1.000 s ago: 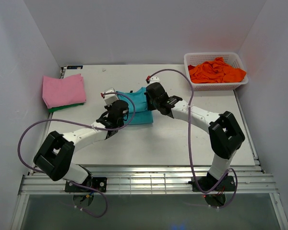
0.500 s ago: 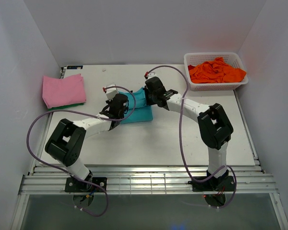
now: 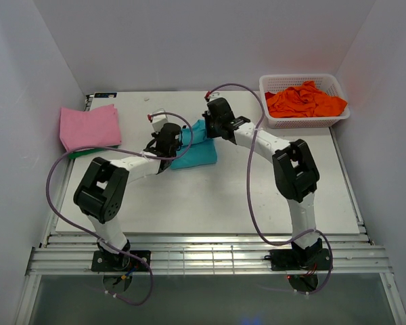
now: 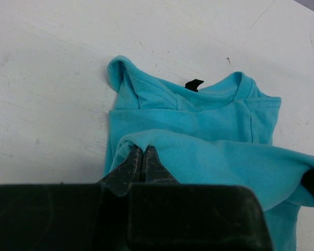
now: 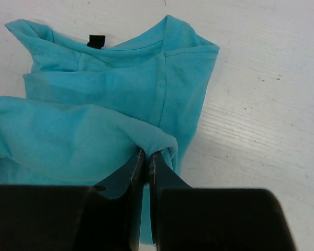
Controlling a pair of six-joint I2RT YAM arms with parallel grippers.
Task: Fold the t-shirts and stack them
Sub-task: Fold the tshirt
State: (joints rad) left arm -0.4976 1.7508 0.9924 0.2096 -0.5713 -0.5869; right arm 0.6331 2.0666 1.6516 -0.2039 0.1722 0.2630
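Shirt: the turquoise t-shirt [image 4: 199, 120] lies on the table [image 4: 47, 78] straight ahead of both hands. Its collar [image 4: 220, 93] and black neck label [image 4: 193, 83] are at the far end, and the sleeves are tucked in.
Long axis: it runs away from the hands, from the lifted near edge out to the collar.
Left hand [image 4: 142, 154]: the fingers are pressed together on the near edge at its left corner, with cloth draped over the tips.
Right hand [image 5: 147, 156]: it is clamped the same way on the right corner of that edge.
Between the hands: the raised edge sags in a band from one hand to the other, above the flat lower layer.
Nearer arm: neither, since both grip the same edge side by side.
Coming move, as I judge it: carry the edge forward onto the collar end, both hands level, or the fold will skew.
Stack: a folded pink shirt [image 3: 89, 127] lies well apart, off to the left hand's left.
Basket: a white basket [image 3: 267, 84] of orange shirts [image 3: 304, 100] sits well apart, off to the right hand's right.
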